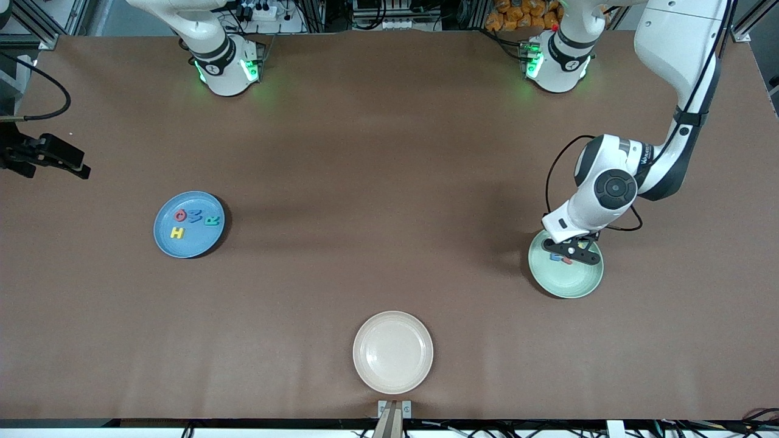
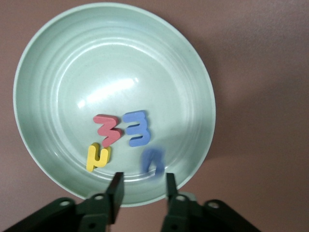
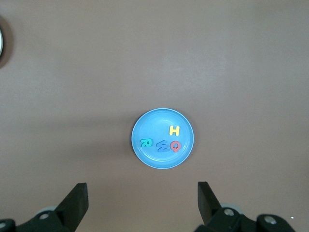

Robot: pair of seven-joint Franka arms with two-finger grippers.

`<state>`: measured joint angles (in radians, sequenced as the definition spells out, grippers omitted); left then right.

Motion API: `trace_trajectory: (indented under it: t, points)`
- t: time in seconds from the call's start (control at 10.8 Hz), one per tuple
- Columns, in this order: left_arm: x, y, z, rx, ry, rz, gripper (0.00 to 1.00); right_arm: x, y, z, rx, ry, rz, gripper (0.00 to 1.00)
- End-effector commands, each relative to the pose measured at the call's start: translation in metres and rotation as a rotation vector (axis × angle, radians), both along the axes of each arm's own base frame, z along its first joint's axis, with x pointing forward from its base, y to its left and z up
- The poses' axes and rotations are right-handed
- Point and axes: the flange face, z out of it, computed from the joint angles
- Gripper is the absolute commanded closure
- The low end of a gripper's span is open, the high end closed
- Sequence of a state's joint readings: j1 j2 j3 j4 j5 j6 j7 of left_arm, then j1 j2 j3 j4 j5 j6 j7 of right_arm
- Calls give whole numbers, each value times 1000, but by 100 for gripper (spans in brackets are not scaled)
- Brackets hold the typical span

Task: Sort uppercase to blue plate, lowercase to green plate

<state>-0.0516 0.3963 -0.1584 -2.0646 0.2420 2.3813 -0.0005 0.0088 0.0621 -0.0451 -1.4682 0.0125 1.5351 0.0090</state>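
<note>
The green plate lies toward the left arm's end of the table. In the left wrist view the green plate holds the red m, blue m, yellow h and a blurred blue g. My left gripper hangs low over this plate, open and empty. The blue plate holds the red Q, blue W, teal R and yellow H. My right gripper is open and empty, high over the table, and its wrist view shows the blue plate.
An empty beige plate lies near the table's front edge, midway between the two coloured plates. A small bracket sits at that edge just below it.
</note>
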Motion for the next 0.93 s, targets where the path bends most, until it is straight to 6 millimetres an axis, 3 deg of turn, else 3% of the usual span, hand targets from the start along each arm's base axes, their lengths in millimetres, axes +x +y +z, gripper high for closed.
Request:
trace_trajectory:
  t: [0.0, 0.19, 0.46, 0.65, 0.83]
  points:
    - [12, -1, 30, -10, -55, -15, 0, -3, -2, 6, 5, -14, -10, 0]
    - [15, -3, 74, -12, -102, -5, 0, -3, -2, 6, 5, -14, -7, 0]
    - [8, -15, 168, -21, -125, 30, 0, -3, -2, 8, 5, -17, -5, 0]
    - [-1, -16, 219, -48, -117, 69, 0, -3, -2, 9, 5, -18, -5, 0]
    - [1, -15, 282, -59, -84, 98, 0, -3, -2, 9, 6, -18, -4, 0]
